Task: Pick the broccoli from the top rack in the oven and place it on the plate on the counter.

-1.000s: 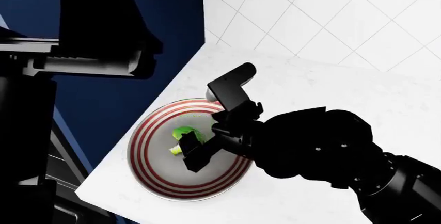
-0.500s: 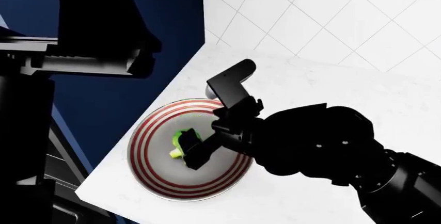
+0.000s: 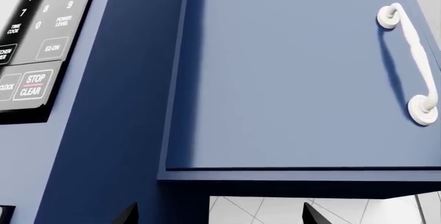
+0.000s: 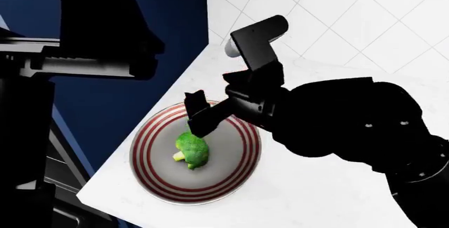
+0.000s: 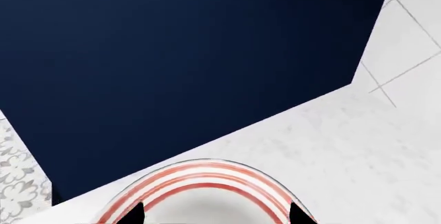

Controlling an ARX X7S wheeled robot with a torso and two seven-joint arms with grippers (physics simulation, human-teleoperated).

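One broccoli (image 4: 191,151) sits on plate (image 4: 238,173) on desk (image 4: 337,196); we judge placing done, right hand (image 4: 200,116) apart, next retract w/o nudging.

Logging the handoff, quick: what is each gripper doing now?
Left gripper: open, empty.
Right gripper: open, empty, above the broccoli on the plate.

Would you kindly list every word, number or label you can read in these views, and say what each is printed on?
All on the appliance keypad in the left wrist view:
"STOP CLEAR" on a button
"POWER LEVEL"
"EZ-ON"
"TIME COOK"
"CLOCK", cut off at the picture's edge
Digits "1", "4", "7", "5", "8", "0", "6", "9"; others are cropped.
Head and right wrist views: no text.
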